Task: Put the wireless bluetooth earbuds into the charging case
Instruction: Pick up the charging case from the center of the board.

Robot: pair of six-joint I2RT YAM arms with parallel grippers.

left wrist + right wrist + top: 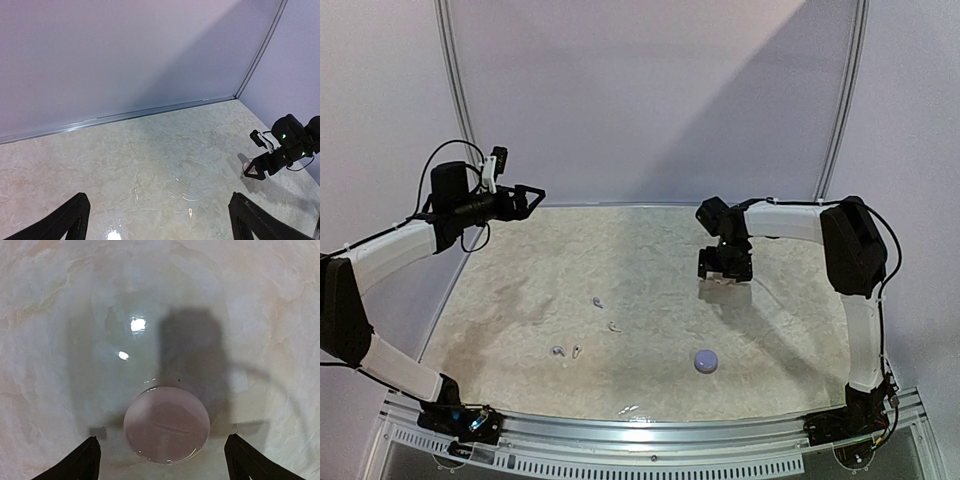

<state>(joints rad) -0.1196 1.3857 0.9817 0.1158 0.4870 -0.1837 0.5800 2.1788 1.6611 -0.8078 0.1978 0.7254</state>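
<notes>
The charging case [705, 361], a small lavender pebble, lies closed on the table at the front right. Several tiny whitish earbuds lie left of it: one [597, 301], one [614, 326] and a pair [567, 351]. My right gripper [725, 268] is open and low over a second round pale lavender piece [166, 424], which lies flat on the table between the wide-apart fingers [89, 456], untouched. This piece also shows in the top view [720, 291]. My left gripper [527, 200] is open and empty, raised high at the far left, away from everything.
The marbled table top [520, 300] has white walls at the back and a metal rail [650, 428] along the front edge. The left wrist view shows the right gripper [260, 169] across the table and the back wall corner [235, 96].
</notes>
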